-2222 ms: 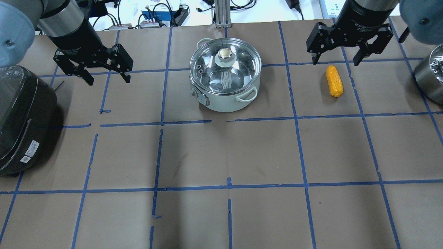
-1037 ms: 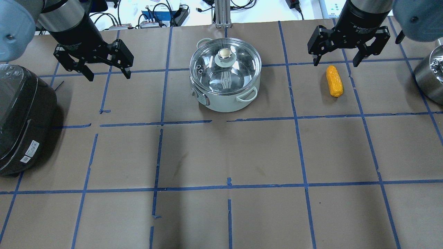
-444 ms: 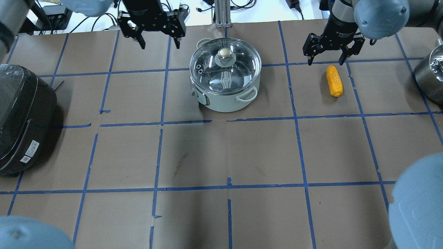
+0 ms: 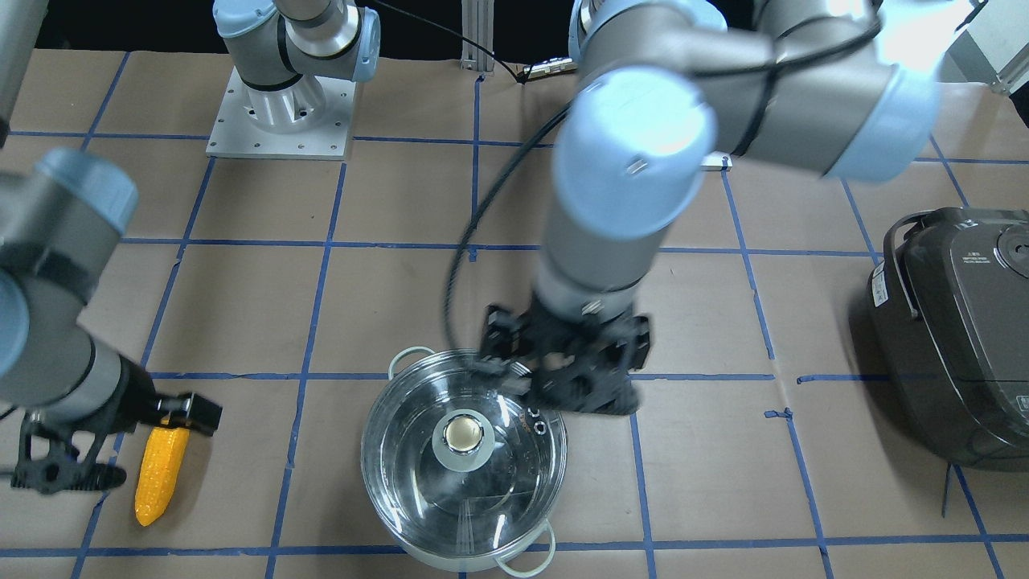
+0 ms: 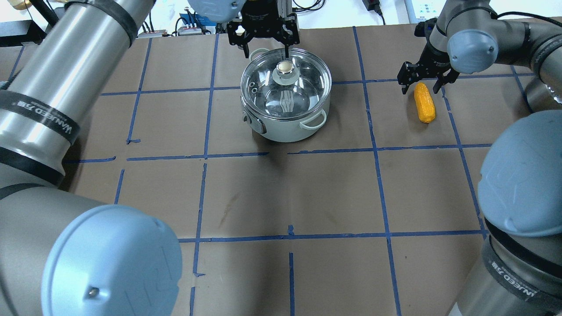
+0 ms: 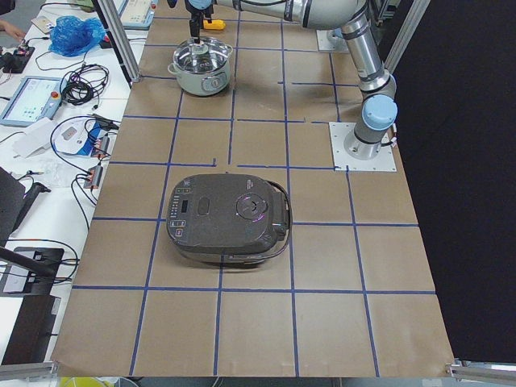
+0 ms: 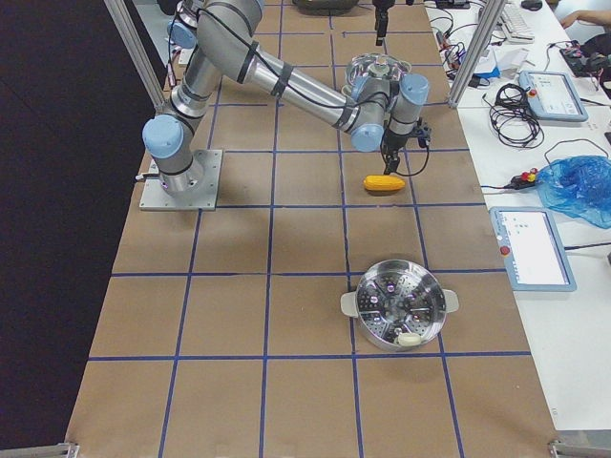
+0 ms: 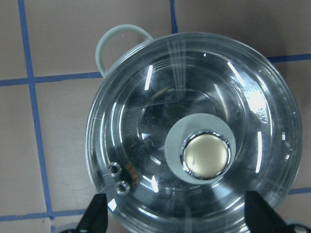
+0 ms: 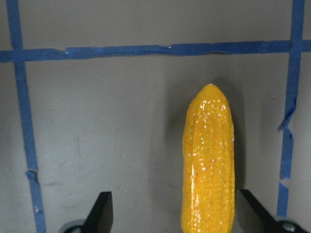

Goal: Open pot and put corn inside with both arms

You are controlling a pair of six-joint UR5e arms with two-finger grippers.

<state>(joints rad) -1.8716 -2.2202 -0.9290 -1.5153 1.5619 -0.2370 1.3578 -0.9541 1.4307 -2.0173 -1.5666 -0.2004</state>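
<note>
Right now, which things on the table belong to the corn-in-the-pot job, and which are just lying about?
For the job: pot, glass lid, corn.
Just lying about: black rice cooker, steel steamer pot.

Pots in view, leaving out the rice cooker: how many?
2. The lidded pot sits at the table's far middle, under the left pincer. A steel steamer pot stands toward the robot's right end, beyond the corn. None looks hidden.
</note>
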